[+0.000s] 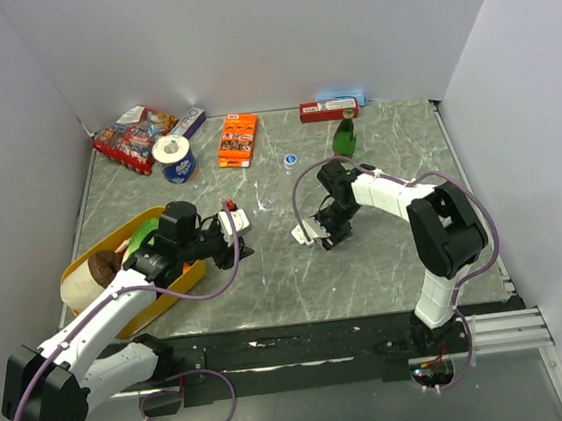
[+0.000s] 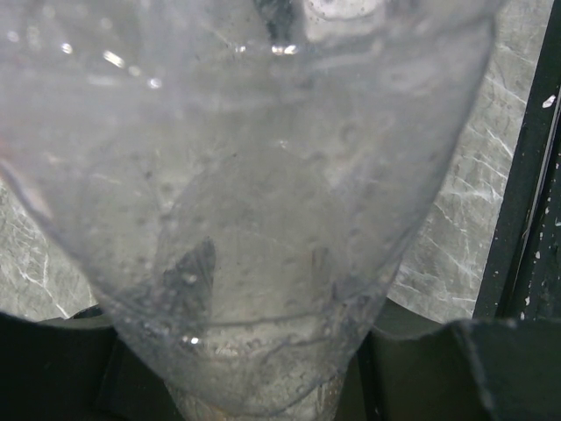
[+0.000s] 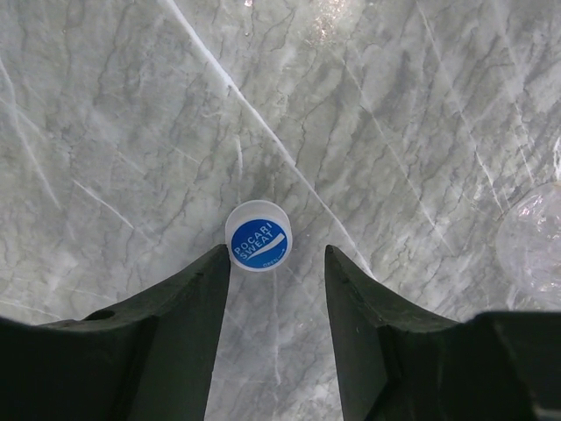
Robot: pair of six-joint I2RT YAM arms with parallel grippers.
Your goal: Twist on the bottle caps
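Note:
A blue bottle cap point(image 3: 259, 237) with white "Pocari Sweat" lettering lies flat on the marble table, top side up. My right gripper point(image 3: 275, 256) is open just above it; the cap sits at the fingertips, close to the left finger point(image 3: 188, 307). In the top view the right gripper point(image 1: 314, 234) hangs over the table's middle. My left gripper point(image 1: 234, 221) is shut on a clear bottle point(image 2: 263, 175), which fills the left wrist view. A second small bottle with a blue cap on it point(image 1: 290, 159) stands at the back middle.
A small clear object point(image 1: 267, 204) lies between the grippers; a clear shape point(image 3: 536, 237) shows at the right wrist view's edge. A yellow tray point(image 1: 190, 278) with items is at left. A tape roll point(image 1: 173, 159), snack packs point(image 1: 131, 142), orange box point(image 1: 238, 140) and green bottle point(image 1: 345, 136) are at the back.

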